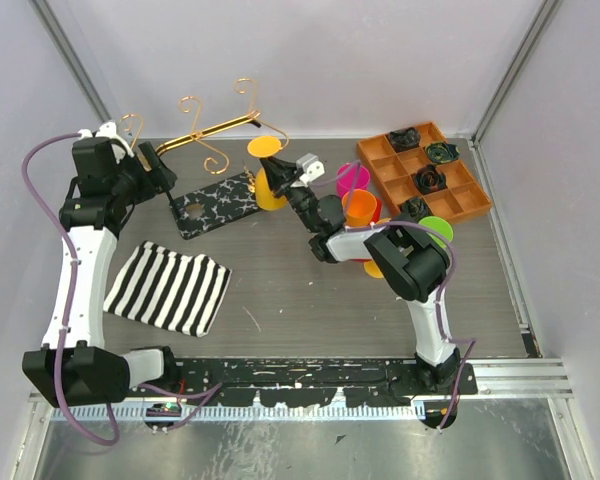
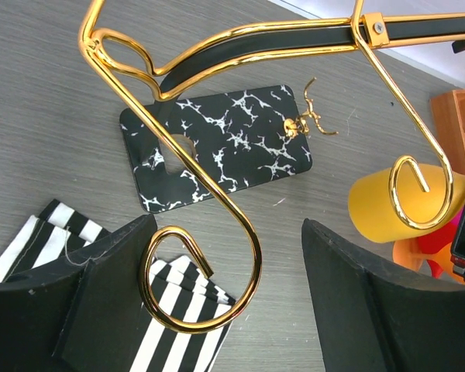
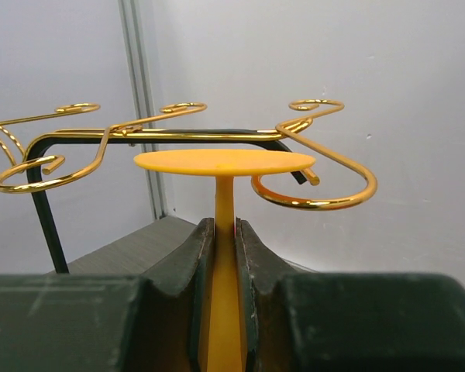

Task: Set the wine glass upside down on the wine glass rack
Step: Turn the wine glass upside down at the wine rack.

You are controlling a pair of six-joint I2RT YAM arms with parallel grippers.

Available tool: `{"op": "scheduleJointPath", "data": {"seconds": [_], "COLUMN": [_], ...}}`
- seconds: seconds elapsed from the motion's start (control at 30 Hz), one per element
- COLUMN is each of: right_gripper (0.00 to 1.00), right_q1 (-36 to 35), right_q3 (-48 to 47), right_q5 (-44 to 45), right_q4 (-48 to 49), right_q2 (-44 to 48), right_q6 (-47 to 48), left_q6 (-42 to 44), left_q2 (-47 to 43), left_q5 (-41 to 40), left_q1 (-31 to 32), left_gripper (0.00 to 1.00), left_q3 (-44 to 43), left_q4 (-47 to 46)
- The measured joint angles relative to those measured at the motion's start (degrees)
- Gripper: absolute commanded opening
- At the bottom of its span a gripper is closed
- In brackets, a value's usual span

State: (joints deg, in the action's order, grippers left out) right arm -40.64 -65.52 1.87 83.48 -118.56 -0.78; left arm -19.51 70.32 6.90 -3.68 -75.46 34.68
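Wine glass (image 3: pixel 225 162) inverted in right tool (image 3: pixel 225 240), foot edge near hooks of rack (image 1: pixel 217 203)

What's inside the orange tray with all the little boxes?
Small black objects sit in four compartments of the orange tray; the rest look bare. The floor beneath each object is covered. I can't tell what they are.

The top external camera hangs above and behind both arm bases, looking down and forward over the whole table (image 1: pixel 310 290). The left wrist camera rides just behind the left gripper (image 2: pixel 229 225), facing down past its fingers, very near the wine glass rack (image 2: pixel 217 147). The right wrist camera looks level over the right gripper (image 3: pixel 225 232), close on the wine glass (image 3: pixel 225 161), with the rack beyond. All three views share that rack.
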Motion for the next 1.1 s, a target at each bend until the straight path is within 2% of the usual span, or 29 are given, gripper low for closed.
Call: {"op": "scheduleJointPath", "data": {"seconds": [0.43, 1.1], "right_gripper": [0.0, 0.0], "right_q1": [0.0, 0.02], "right_q3": [-5.11, -10.25], "right_q5": [1.81, 6.36], "right_q4": [3.67, 4.31], "right_q2": [-4.33, -9.14], "right_q6": [4.22, 6.51], "left_q6": [-0.31, -0.74], "left_q2": [0.09, 0.28], "left_q5": [2.64, 5.42], "left_q1": [-0.74, -2.16], "left_gripper": [0.82, 0.81], "left_q3": [1.01, 1.42], "left_q4": [-1.2, -1.86]}}
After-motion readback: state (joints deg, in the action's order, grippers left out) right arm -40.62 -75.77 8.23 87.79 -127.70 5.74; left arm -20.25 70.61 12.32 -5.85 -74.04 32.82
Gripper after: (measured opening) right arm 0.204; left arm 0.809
